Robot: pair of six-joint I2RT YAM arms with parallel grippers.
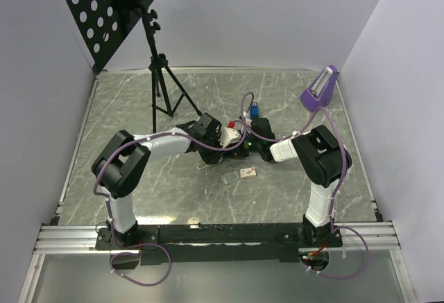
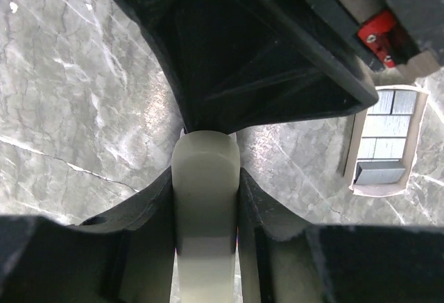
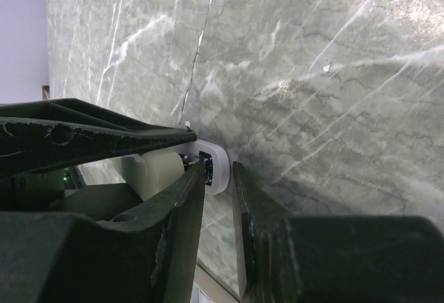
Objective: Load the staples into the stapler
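Observation:
The white stapler [image 1: 229, 136] is held just above the table's middle, between both grippers. My left gripper [image 1: 216, 146] is shut on its cream body [image 2: 205, 199], one finger on each side. My right gripper [image 1: 254, 145] comes in from the right, its tips [image 3: 220, 171] closed narrowly around the stapler's rounded white end [image 3: 220, 166]. The staples box [image 1: 248, 172] lies on the table just in front, with the small grey tray piece [image 1: 229, 177] beside it. In the left wrist view the tray [image 2: 385, 143] lies open with grey staple strips inside.
A black tripod with a perforated board [image 1: 159, 74] stands at the back left. A purple device [image 1: 320, 88] stands at the back right. A small blue object [image 1: 254, 109] sits just behind the grippers. White walls enclose the marble table [image 1: 139, 109].

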